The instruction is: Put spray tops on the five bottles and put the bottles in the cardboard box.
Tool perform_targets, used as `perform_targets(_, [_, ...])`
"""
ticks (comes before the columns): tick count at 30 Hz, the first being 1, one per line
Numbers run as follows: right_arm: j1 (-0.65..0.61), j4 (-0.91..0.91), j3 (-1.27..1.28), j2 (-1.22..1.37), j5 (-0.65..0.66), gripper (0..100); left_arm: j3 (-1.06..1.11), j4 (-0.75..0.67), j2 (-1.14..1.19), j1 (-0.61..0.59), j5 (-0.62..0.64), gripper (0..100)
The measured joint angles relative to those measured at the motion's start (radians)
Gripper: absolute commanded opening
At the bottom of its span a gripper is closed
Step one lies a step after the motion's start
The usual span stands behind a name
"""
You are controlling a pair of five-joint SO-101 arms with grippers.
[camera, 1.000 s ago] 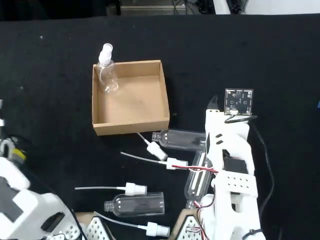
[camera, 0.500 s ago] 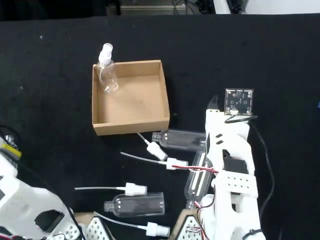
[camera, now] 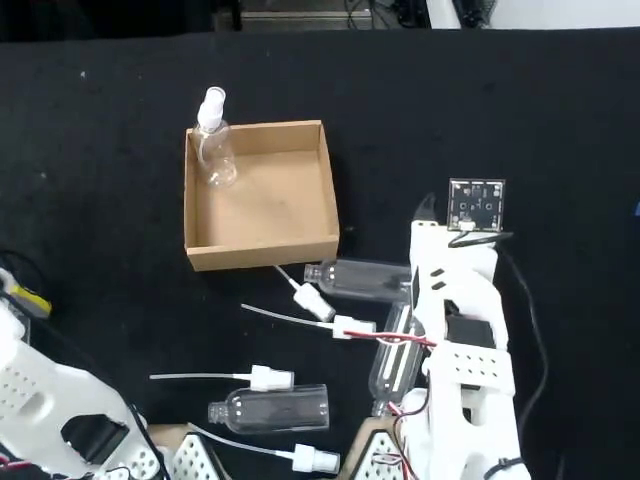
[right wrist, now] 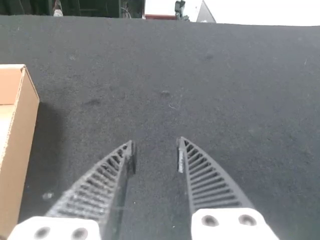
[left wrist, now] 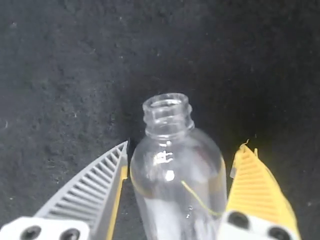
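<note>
We have an uncapped clear bottle (left wrist: pixel 172 170) between the open fingers of our left gripper (left wrist: pixel 185 146); our right gripper (right wrist: pixel 155 146) is hanging part-open, empty.

The left arm (camera: pixel 45 410) sits low at the table's near left corner. The left gripper (left wrist: pixel 185 146) is open around an uncapped clear bottle (left wrist: pixel 172 170). The right arm (camera: pixel 455 340) stretches from the near edge toward the table's middle. The right gripper (right wrist: pixel 155 145) has its fingers slightly parted and holds nothing.
</note>
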Motion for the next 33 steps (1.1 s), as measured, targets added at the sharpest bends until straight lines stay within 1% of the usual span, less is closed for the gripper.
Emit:
perform_targets(1, [0.000, 0.000, 0.000, 0.000, 0.000, 12.4, 0.000, -0.002, 0.000, 0.000, 0.009, 27])
perform_targets(3, [0.000, 0.000, 0.000, 0.000, 0.000, 12.4, 0.000, -0.002, 0.000, 0.000, 0.015, 19])
perform_targets(6, [0.000, 0.000, 0.000, 0.000, 0.000, 12.4, 0.000, 0.014, 0.000, 0.005, 0.020, 3])
perform_targets(7, [0.000, 0.000, 0.000, 0.000, 0.000, 12.4, 0.000, 0.032, 0.000, 0.006, 0.021, 2])
perform_targets(8, [0.000, 0.000, 0.000, 0.000, 0.000, 12.4, -0.002, 0.054, 0.000, 0.006, 0.023, 5])
perform_targets(9, [0.000, 0.000, 0.000, 0.000, 0.000, 12.4, -0.002, 0.075, -0.002, 0.006, 0.023, 5])
perform_targets(10, [0.000, 0.000, 0.000, 0.000, 0.000, 12.4, -0.002, 0.089, -0.005, 0.006, 0.023, 3])
perform_targets(12, [0.000, 0.000, 0.000, 0.000, 0.000, 12.4, -0.002, 0.130, -0.023, 0.005, 0.023, 3])
perform_targets(15, [0.000, 0.000, 0.000, 0.000, 0.000, 12.4, 0.000, 0.181, -0.091, 0.011, 0.023, 3])
perform_targets(18, [0.000, 0.000, 0.000, 0.000, 0.000, 12.4, 0.000, 0.230, -0.184, 0.049, 0.025, 3])
perform_targets(21, [0.000, 0.000, 0.000, 0.000, 0.000, 12.4, 0.002, 0.288, -0.279, 0.118, 0.075, 3])
perform_targets(26, [0.000, 0.000, 0.000, 0.000, 0.000, 12.4, 0.091, 0.313, -0.362, 0.301, 0.164, 3])
perform_targets(30, [0.000, 0.000, 0.000, 0.000, 0.000, 12.4, 0.104, 0.325, -0.376, 0.423, 0.175, 3])
perform_targets(33, [0.000, 0.000, 0.000, 0.000, 0.000, 12.4, 0.104, 0.327, -0.385, 0.474, 0.175, 3])
